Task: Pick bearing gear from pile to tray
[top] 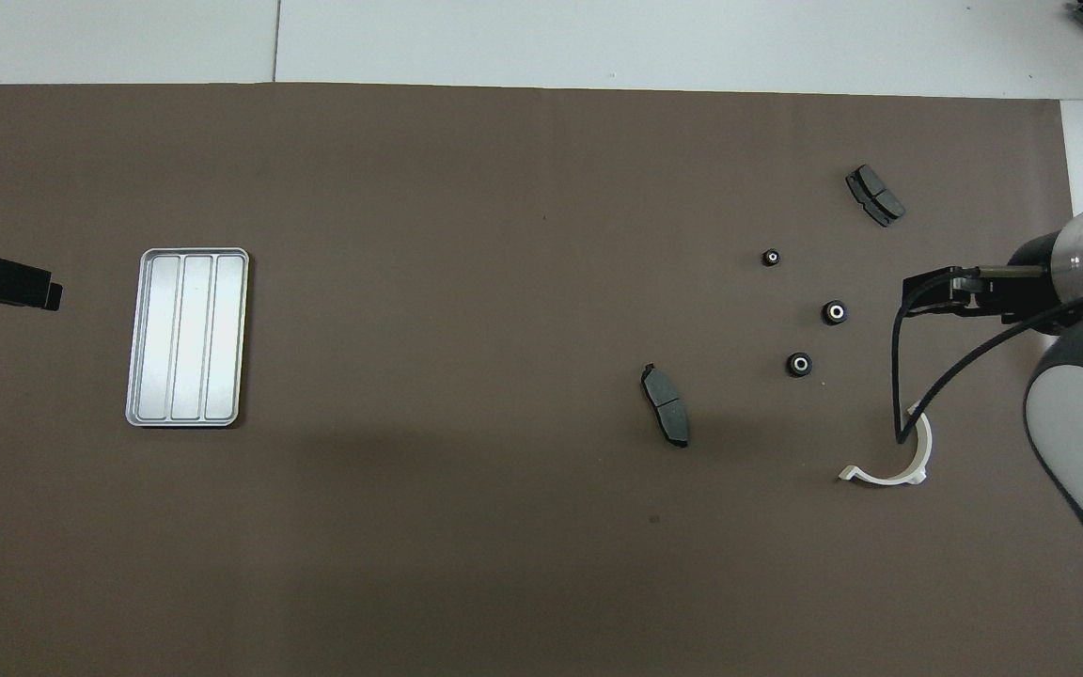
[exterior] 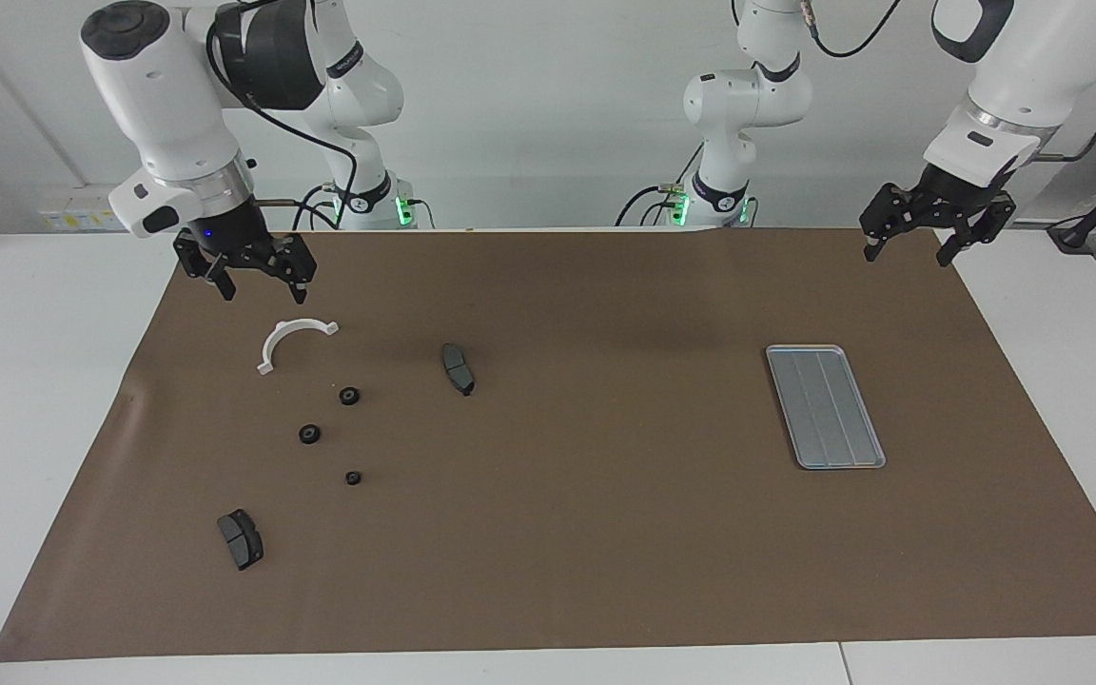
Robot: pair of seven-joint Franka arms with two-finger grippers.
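Note:
The pile lies toward the right arm's end of the brown mat: three small black rings (exterior: 349,395) (exterior: 309,434) (exterior: 353,478), two dark grey pads (exterior: 458,368) (exterior: 241,538) and a white curved bracket (exterior: 291,340). In the overhead view the rings (top: 799,364) (top: 834,312) (top: 771,257) show white centres. The silver grooved tray (exterior: 825,406) (top: 187,337) lies empty toward the left arm's end. My right gripper (exterior: 267,288) (top: 936,282) is open and empty, in the air over the mat close by the bracket. My left gripper (exterior: 907,257) (top: 34,291) is open and empty, waiting over the mat's edge near the tray.
The brown mat (exterior: 605,533) covers most of the white table (exterior: 34,381). A black cable (top: 903,376) hangs from the right wrist over the bracket in the overhead view.

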